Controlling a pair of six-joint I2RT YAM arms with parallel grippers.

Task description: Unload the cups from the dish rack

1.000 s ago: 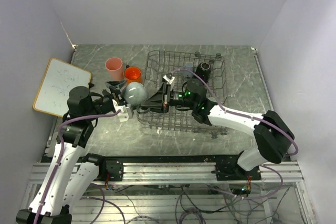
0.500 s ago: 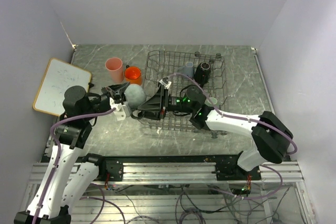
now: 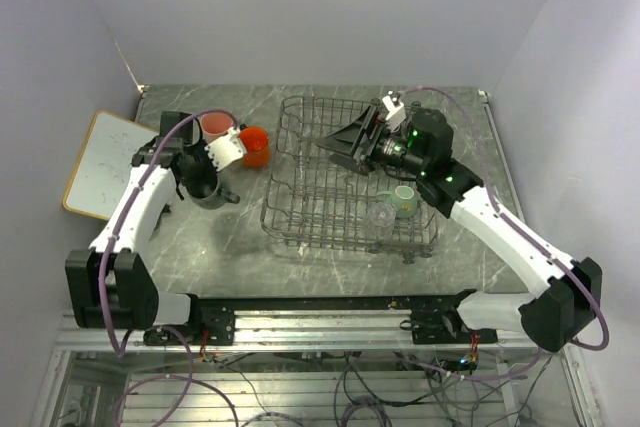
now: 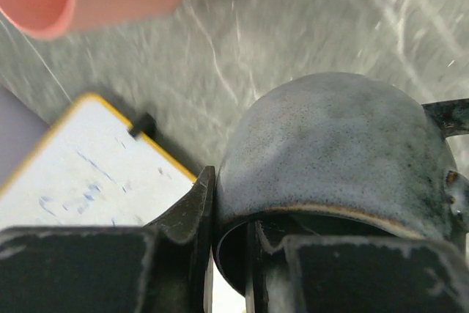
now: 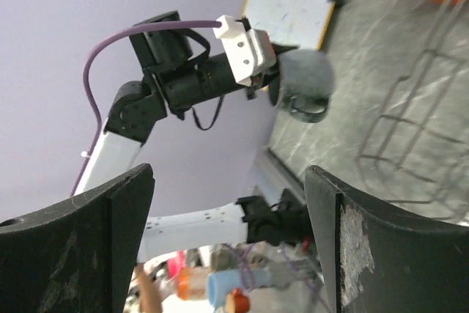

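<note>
Tabletop (image 3: 240, 247): grey mug (image 4: 330, 144) in left gripper (image 4: 229, 226)

— What's sitting on that grey marbled table (image 3: 470, 137)?
— The wire dish rack (image 3: 330, 237), middle to right. Left of it, a pink tumbler (image 3: 212, 124) and an orange mug (image 3: 255, 145), just beside each other. A white board (image 3: 98, 162) lies at the left edge.

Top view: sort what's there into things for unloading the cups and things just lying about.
Job: dish rack; mint-green mug and clear glass inside it; grey mug in the left tool; pink tumbler and orange mug on the table.
Lying about: whiteboard.
</note>
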